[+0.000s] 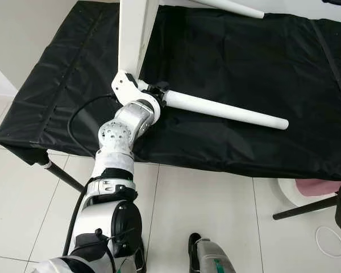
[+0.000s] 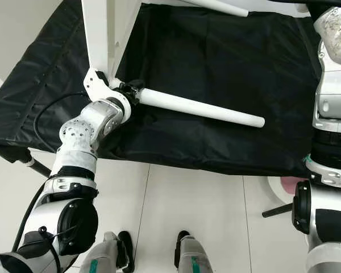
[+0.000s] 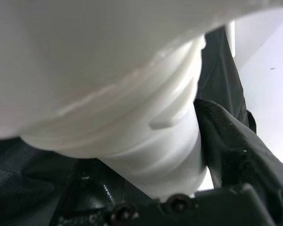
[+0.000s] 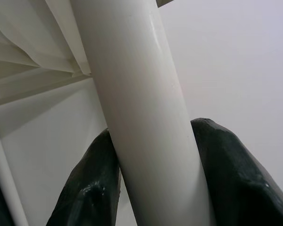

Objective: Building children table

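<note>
Glossy smooth white table leg [image 1: 224, 111]; creased, faintly shiny black cloth [image 1: 244, 62].

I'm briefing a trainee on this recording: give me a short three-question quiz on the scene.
1. True or false: the left gripper is shut on the base of the lower table leg.
2. What does the right gripper clamp? A) black cloth B) a white table leg C) a cable
3. What covers the work surface?

Key:
1. True.
2. B, the second white leg.
3. A black cloth.
</note>
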`<state>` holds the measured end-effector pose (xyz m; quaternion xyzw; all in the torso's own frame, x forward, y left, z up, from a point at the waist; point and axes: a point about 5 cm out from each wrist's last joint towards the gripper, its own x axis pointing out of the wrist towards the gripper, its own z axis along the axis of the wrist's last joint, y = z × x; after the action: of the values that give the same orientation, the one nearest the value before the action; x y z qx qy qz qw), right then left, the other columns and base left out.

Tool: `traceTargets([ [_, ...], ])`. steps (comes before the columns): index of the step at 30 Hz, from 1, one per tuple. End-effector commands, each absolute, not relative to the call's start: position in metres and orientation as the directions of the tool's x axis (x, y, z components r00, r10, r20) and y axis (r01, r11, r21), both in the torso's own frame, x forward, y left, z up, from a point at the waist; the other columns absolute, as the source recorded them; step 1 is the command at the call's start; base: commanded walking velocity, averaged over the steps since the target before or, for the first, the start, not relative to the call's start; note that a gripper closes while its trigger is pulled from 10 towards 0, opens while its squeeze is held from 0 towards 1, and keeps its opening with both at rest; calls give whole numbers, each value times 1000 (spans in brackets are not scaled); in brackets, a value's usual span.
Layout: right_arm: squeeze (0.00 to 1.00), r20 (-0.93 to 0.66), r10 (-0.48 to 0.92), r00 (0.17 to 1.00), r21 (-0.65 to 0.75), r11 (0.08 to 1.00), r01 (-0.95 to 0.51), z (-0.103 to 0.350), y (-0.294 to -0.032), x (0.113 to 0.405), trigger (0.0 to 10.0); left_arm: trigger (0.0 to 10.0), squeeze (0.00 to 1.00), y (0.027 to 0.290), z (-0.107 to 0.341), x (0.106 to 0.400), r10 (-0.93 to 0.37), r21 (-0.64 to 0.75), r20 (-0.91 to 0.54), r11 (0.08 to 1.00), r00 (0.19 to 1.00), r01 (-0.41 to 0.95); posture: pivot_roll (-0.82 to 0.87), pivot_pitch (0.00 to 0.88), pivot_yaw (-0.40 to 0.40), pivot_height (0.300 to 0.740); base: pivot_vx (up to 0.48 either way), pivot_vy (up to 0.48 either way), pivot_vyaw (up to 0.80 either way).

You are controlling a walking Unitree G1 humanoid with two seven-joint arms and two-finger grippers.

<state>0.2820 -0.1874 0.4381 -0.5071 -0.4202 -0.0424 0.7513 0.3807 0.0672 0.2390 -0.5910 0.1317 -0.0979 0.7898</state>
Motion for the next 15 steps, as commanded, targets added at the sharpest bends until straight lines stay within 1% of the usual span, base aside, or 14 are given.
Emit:
traceTargets([
  [1, 0, 871, 198, 449, -455, 670, 586, 468, -204, 256, 0, 0, 0, -2, 294, 358, -466, -975, 125, 104, 876, 194, -210, 181, 76, 740, 0, 0, 0],
  [2, 0, 871, 198, 449, -455, 670, 586, 468, -204, 256, 0, 0, 0, -2, 294, 358, -466, -975, 125, 104, 876, 194, -210, 181, 76, 740, 0, 0, 0],
  [4, 0, 907, 135, 399, -381, 666, 641, 473, -211, 250, 0, 0, 0, 17, 320, 360, -410, -932, 213, 186, 887, 310, -199, 161, 72, 740, 0, 0, 0],
  [6, 0, 929, 88, 360, -326, 654, 682, 476, -217, 246, 0, 0, 0, 28, 346, 356, -386, -875, 305, 248, 871, 416, -197, 156, 70, 740, 0, 0, 0],
  [7, 0, 929, 74, 363, -321, 653, 686, 475, -219, 246, 0, 0, 0, 30, 357, 355, -383, -860, 336, 248, 861, 446, -194, 150, 72, 740, 0, 0, 0],
  [8, 0, 929, 74, 363, -321, 653, 686, 475, -219, 246, 0, 0, 0, 30, 357, 355, -383, -860, 336, 248, 861, 446, -194, 150, 72, 740, 0, 0, 0],
  [11, 0, 926, 68, 370, -322, 652, 686, 473, -220, 247, 0, 0, 0, 35, 379, 351, -371, -833, 394, 242, 841, 497, -196, 135, 76, 740, 0, 0, 0],
  [15, 0, 927, 70, 369, -323, 652, 686, 472, -220, 247, 0, 0, 0, 34, 387, 348, -376, -821, 416, 236, 828, 520, -193, 131, 77, 740, 0, 0, 0],
])
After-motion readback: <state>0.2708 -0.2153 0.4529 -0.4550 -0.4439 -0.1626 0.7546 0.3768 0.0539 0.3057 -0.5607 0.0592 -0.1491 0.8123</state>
